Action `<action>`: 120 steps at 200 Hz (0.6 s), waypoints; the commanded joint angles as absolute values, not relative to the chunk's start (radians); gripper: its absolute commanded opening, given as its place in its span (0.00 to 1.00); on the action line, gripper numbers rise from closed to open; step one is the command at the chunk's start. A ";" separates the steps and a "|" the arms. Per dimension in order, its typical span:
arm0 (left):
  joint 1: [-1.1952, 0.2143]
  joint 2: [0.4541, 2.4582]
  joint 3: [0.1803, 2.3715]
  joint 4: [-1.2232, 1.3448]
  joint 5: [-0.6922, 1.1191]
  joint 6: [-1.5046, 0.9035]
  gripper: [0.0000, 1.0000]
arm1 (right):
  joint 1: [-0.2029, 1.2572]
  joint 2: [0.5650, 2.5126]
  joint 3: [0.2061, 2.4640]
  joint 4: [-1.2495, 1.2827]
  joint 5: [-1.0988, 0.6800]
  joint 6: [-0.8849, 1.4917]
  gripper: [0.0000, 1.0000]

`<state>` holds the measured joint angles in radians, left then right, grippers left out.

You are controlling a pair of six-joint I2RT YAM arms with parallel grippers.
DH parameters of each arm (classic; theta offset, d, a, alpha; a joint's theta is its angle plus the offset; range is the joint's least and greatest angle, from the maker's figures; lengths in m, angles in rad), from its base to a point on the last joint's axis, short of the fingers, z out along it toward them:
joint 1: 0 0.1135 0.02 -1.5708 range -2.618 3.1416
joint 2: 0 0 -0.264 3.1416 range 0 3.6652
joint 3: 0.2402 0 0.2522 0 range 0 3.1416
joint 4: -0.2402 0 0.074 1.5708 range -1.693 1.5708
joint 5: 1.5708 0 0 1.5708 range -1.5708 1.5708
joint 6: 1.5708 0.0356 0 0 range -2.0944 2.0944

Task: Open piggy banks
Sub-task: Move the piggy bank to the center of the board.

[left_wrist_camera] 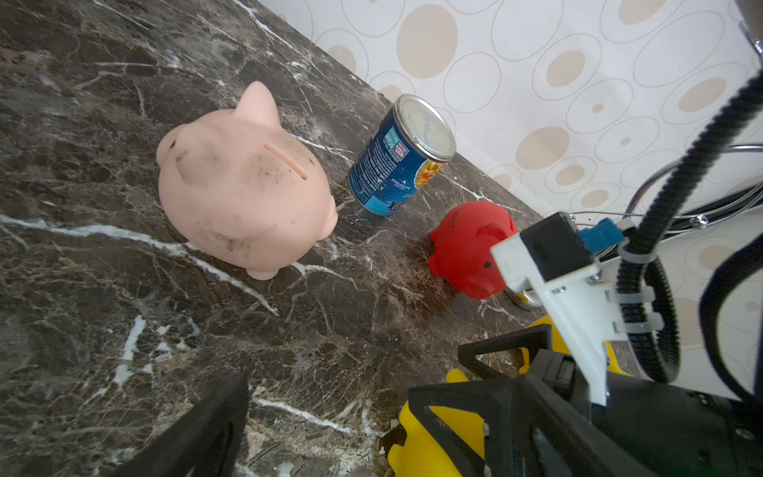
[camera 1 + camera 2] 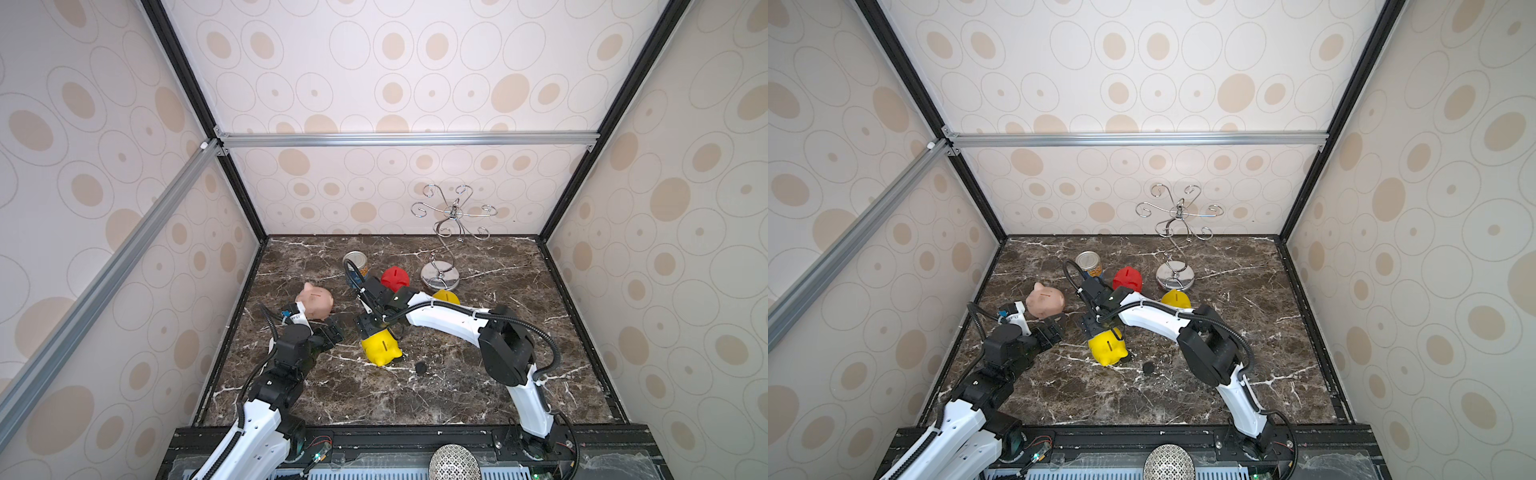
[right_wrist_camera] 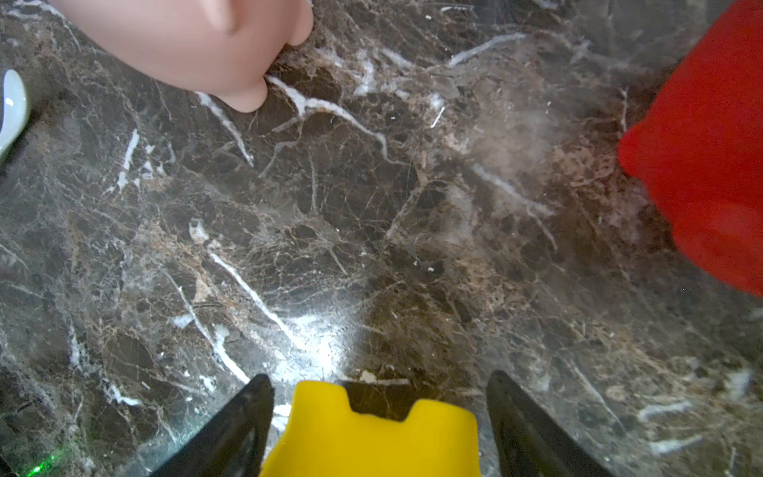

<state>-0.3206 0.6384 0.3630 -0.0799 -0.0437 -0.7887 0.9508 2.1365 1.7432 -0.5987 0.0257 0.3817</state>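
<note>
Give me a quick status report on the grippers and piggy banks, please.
Left gripper open, empty, near pink piggy bank. Right gripper open, straddling front yellow piggy bank, not clamped. Black plug loose on table. Nothing blocking.

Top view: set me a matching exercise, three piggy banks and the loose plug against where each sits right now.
Things
1 pale pink plastic piggy bank
2 red plastic piggy bank
3 nearer yellow plastic piggy bank
4 small black round plug

Places
A loose on the marble table, beside thing 3
B between the jaws of the open right gripper
C nearest the open left gripper
D between blue-labelled tin can and chrome stand base

Pairs: 1-C, 2-D, 3-B, 4-A
</note>
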 commanded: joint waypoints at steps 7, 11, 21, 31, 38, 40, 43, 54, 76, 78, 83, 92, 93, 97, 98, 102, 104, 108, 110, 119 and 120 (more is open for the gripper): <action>-0.314 0.638 0.365 -0.035 -0.044 -0.805 0.99 | 0.951 2.042 1.735 -0.688 0.083 0.345 0.87; -0.314 0.638 0.361 -0.028 -0.042 -0.805 0.99 | 0.951 2.017 1.725 -0.680 0.085 0.340 0.87; -0.314 0.644 0.355 -0.014 -0.034 -0.808 0.99 | 0.951 1.950 1.676 -0.647 0.092 0.325 0.87; -0.314 0.658 0.354 -0.003 -0.022 -0.809 0.99 | 0.951 1.880 1.610 -0.606 0.107 0.299 0.87; -0.314 0.672 0.357 0.000 -0.011 -0.804 0.99 | 0.950 1.834 1.561 -0.589 0.128 0.285 0.87; -0.314 0.677 0.357 0.002 -0.008 -0.802 0.99 | 0.950 1.820 1.546 -0.584 0.132 0.278 0.87; -0.314 0.683 0.360 0.002 -0.003 -0.800 0.99 | 0.949 1.801 1.524 -0.573 0.131 0.267 0.87; -0.314 0.711 0.363 0.017 0.018 -0.789 0.99 | 0.949 1.732 1.434 -0.527 0.114 0.230 0.86; -0.314 0.782 0.371 0.060 0.081 -0.778 0.99 | 0.949 1.618 1.262 -0.489 0.084 0.127 0.82; -0.314 0.790 0.372 0.064 0.083 -0.775 0.99 | 0.949 1.609 1.243 -0.482 0.080 0.119 0.81; -0.314 0.806 0.374 0.071 0.093 -0.772 0.99 | 0.949 1.582 1.189 -0.464 0.070 0.100 0.79; -0.314 0.832 0.379 0.084 0.105 -0.770 0.98 | 0.953 1.539 1.104 -0.430 0.042 0.075 0.72; -0.314 0.835 0.378 0.085 0.106 -0.769 0.98 | 0.955 1.535 1.094 -0.425 0.042 0.074 0.71; -0.316 0.847 0.379 0.091 0.111 -0.770 0.98 | 0.961 1.515 1.060 -0.401 0.060 0.071 0.66; -0.316 0.850 0.379 0.092 0.112 -0.770 0.98 | 0.964 1.511 1.053 -0.394 0.060 0.072 0.63; -0.316 0.858 0.379 0.100 0.116 -0.769 0.98 | 0.974 1.492 1.015 -0.373 0.108 0.083 0.60; -0.315 0.863 0.379 0.102 0.116 -0.770 0.98 | 0.978 1.484 0.993 -0.362 0.120 0.086 0.58; -0.316 0.870 0.378 0.107 0.120 -0.770 0.98 | 0.984 1.469 0.963 -0.344 0.131 0.083 0.58; -0.316 0.875 0.379 0.110 0.121 -0.770 0.98 | 0.988 1.461 0.949 -0.334 0.134 0.080 0.57; -0.315 0.891 0.379 0.123 0.125 -0.767 0.98 | 1.015 1.430 0.881 -0.277 0.179 0.067 0.57; -0.315 0.893 0.379 0.125 0.126 -0.768 0.98 | 1.018 1.427 0.873 -0.270 0.186 0.065 0.57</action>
